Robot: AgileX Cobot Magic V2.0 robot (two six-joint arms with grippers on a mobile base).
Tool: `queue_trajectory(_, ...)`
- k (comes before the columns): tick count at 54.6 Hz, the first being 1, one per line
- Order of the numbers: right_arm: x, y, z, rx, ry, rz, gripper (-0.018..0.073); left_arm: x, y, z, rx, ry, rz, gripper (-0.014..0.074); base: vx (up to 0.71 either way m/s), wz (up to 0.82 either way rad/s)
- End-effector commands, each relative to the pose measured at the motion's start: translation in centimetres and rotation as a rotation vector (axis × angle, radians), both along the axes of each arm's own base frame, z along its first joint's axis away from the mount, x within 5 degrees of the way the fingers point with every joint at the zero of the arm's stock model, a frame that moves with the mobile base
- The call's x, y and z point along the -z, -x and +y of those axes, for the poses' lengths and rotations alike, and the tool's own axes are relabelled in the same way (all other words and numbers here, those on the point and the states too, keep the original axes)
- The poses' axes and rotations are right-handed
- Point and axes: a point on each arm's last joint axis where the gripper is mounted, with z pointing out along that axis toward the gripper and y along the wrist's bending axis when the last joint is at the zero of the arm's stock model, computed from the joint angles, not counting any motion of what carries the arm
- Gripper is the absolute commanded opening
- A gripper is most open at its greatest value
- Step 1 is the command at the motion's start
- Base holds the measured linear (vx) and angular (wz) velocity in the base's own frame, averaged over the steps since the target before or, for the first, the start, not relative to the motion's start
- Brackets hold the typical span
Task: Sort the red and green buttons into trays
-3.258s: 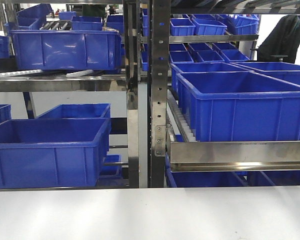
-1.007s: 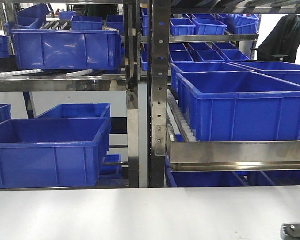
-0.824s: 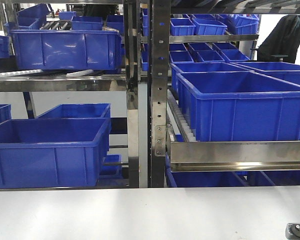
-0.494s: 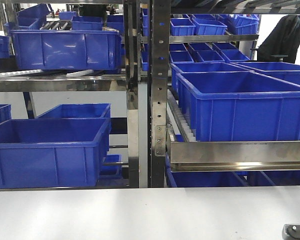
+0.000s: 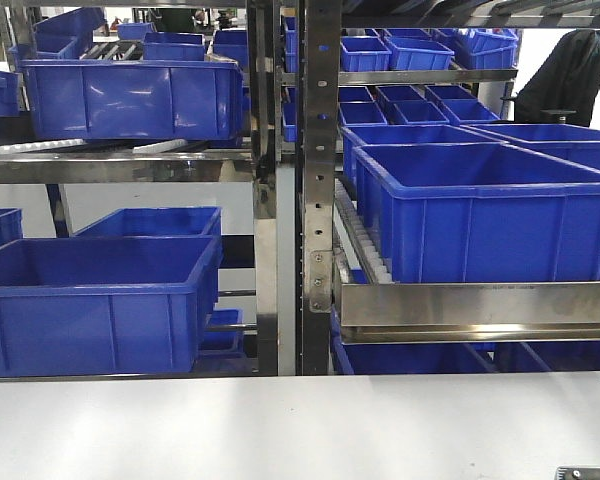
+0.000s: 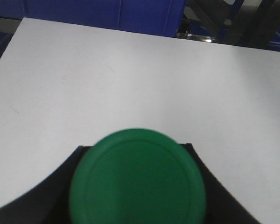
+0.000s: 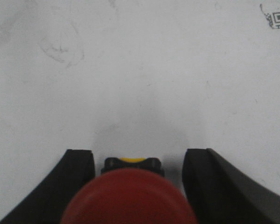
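Two buttons, two arms: green button (image 6: 137, 179) at 6 o'clock, apparently pinched by narrow left fingers (image 6: 42, 203); red button (image 7: 129, 198) centred between wide right fingers (image 7: 78, 172), gaps both sides, table (image 7: 130, 65) beneath.

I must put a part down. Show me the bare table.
Bare: the white table from the green button to the blue crates; also ahead of the red button, up to the corner marker. Crowded: only between the fingers, around each button.
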Motion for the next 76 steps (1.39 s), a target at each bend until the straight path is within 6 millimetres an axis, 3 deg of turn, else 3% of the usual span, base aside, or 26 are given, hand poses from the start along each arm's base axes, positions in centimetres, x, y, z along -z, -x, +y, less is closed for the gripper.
queue_trajectory(1, -1.5, -1.1, 0.0, -0.009, -0.009, -0.111, 0.0341, -1.6, -0.6, -0.1, -0.004, 0.014, -0.12, -0.0003, 0.0, 0.0)
queue_trajectory(18, -1.9, -1.1, 0.0, -0.008, -0.007, -0.123, -0.0016, -1.8, -0.7, -0.1, 0.002, 0.011, -0.144, -0.0003, 0.0, 0.0)
queue_trajectory(26, -3.8, -1.0, 0.0, -0.027, 0.011, -0.188, -0.0013, -2.3, -0.7, -0.2, 0.022, -0.002, -0.193, -0.0003, 0.0, 0.0)
queue_trajectory(33, -6.8, -0.7, 0.5, -0.09, 0.048, -0.302, -0.0012, -3.4, -0.3, -0.6, 0.09, -0.051, -0.255, -0.0003, 0.0, 0.0)
queue_trajectory(51, -15.6, 2.8, 5.8, -0.334, 0.054, -0.657, -0.0009, -7.7, 1.8, -0.7, 0.112, -0.04, -0.444, -0.0003, 0.0, 0.0)
queue_trajectory(62, -19.2, 5.9, 8.2, -0.404, -0.05, -0.822, -0.0009, -13.3, 2.3, -0.5, 0.117, -0.14, -0.489, -0.0003, 0.0, 0.0)
queue_trajectory(76, -24.7, 8.6, 8.3, -0.417, -0.079, -1.0, -0.0009, -19.4, 2.5, -1.0, 0.128, -0.129, -0.645, -0.0003, 0.0, 0.0)
